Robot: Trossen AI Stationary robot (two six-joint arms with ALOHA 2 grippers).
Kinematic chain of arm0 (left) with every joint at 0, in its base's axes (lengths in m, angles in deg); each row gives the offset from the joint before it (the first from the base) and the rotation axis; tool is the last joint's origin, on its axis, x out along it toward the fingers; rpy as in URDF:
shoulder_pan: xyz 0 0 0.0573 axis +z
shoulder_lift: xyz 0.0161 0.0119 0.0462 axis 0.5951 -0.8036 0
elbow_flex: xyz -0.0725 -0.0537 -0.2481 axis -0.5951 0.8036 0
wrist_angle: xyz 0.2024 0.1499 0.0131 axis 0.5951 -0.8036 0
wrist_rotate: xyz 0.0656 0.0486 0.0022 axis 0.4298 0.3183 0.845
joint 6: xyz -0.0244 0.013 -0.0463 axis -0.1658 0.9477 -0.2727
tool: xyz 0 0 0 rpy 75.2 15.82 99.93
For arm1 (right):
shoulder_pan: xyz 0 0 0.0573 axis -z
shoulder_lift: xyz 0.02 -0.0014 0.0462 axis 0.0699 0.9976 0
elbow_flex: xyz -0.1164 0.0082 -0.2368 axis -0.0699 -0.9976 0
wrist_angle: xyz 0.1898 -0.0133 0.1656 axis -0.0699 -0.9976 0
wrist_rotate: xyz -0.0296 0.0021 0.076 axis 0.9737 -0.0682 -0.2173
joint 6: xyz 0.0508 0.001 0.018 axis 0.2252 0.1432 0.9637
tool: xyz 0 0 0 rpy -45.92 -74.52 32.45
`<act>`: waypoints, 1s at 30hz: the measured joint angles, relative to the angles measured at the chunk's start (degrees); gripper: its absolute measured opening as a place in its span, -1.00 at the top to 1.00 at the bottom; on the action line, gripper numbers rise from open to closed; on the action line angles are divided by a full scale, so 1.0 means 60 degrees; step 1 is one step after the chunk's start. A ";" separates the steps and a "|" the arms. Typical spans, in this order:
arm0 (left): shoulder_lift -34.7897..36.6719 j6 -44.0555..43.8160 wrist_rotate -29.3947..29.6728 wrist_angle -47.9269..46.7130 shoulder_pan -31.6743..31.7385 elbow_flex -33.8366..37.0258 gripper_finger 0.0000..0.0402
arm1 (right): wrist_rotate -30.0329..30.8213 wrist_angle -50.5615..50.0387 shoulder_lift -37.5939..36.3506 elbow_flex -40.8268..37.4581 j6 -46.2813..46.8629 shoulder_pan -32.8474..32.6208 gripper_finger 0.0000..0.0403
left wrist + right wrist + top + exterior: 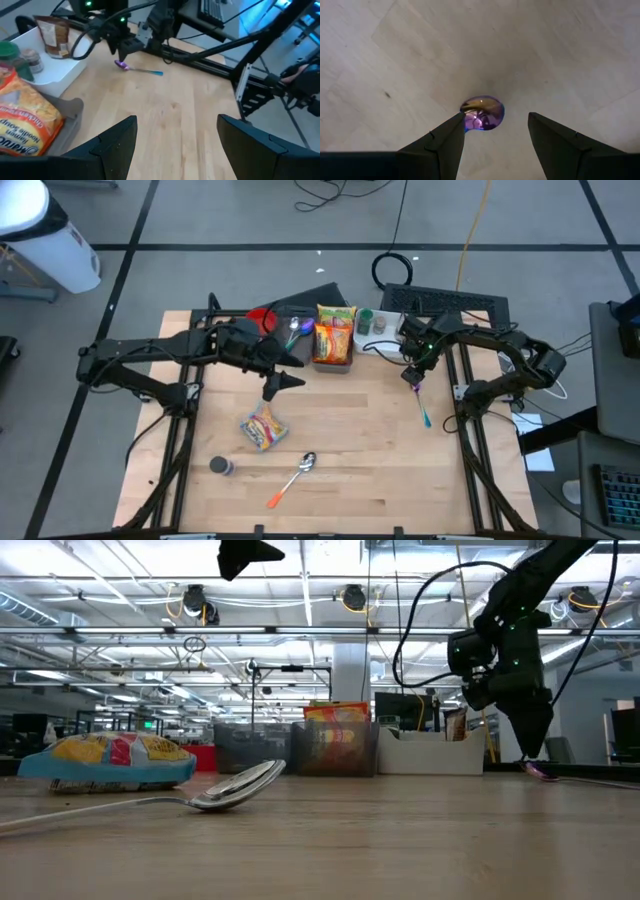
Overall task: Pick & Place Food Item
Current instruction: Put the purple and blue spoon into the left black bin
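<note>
Right gripper (495,137) hangs low over the purple spoon (482,112) on the counter (360,430), jaws parted and empty, one fingertip beside the bowl. It risks closing on cutlery, not food. The snack bag (264,427) lies well apart, mid-counter. Left gripper (283,383), wide open and empty, hovers high above the counter near that bag.

— What is lying on the light wooden table (360,435)?
— A silver metal spoon with an orange handle (297,475) is lying near the front edge, and a small dark cylinder (220,466) is standing near it.
— Anything else?
— A purple-bowled spoon with a blue handle (421,402) is lying by the right edge. At the far side a black keyboard (445,301) is sitting, and a coiled black cable (396,268) is lying on the grey floor (250,220).
</note>
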 joint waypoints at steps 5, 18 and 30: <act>-0.0007 -0.0034 -0.0091 -0.0022 0.0159 0.0000 -0.41 | -0.0008 0.0230 0.0000 -0.0190 -0.0024 0.0017 -0.04; -0.0007 -0.0077 -0.0096 -0.0025 0.0157 0.0000 -0.41 | -0.0050 0.0911 0.0000 -0.0567 0.0060 0.0010 -0.04; -0.0007 -0.0164 -0.0102 -0.0025 0.0156 0.0000 -0.41 | -0.0254 0.1177 0.0485 -0.0567 0.0074 -0.0012 -0.04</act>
